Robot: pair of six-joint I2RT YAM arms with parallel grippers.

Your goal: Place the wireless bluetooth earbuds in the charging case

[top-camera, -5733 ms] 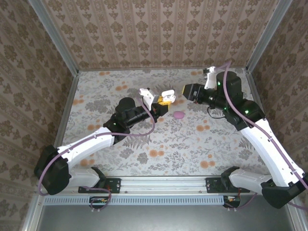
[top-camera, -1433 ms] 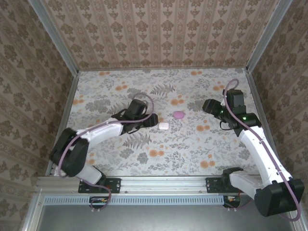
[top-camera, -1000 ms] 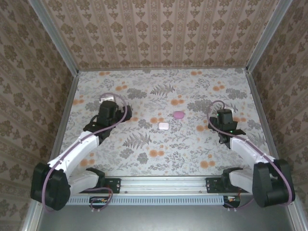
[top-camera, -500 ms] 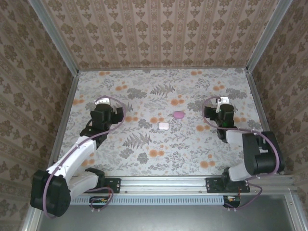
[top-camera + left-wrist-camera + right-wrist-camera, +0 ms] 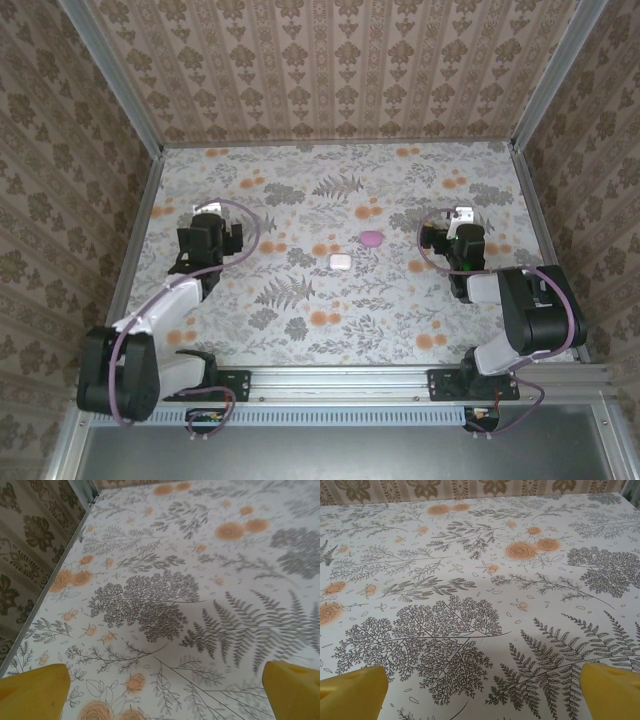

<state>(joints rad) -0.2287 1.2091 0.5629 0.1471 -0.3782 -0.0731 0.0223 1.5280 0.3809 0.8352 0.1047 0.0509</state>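
left claw [image 5: 165,695] at 9 o'clock, wide open, empty | right claw [image 5: 480,695] at 3 o'clock, wide open, empty | charging case [image 5: 340,261] mid desk [image 5: 400,300], seems shut | pinkish-purple oval thing near, at its 1 o'clock, outside | insertion probably finished

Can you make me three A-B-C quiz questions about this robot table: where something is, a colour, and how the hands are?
1. Where is the white case? A in the left hand; B in the middle of the table; C against the back wall.
2. What colour is the little piece near it? A green; B pinkish-purple; C black.
3. How are the left hand and right hand? A both open, empty; B both squeezing the case; C one holding the piece.
Answers: B, it lies mid-table; B, seen from above; A, yellow fingertips stand wide apart, nothing between.
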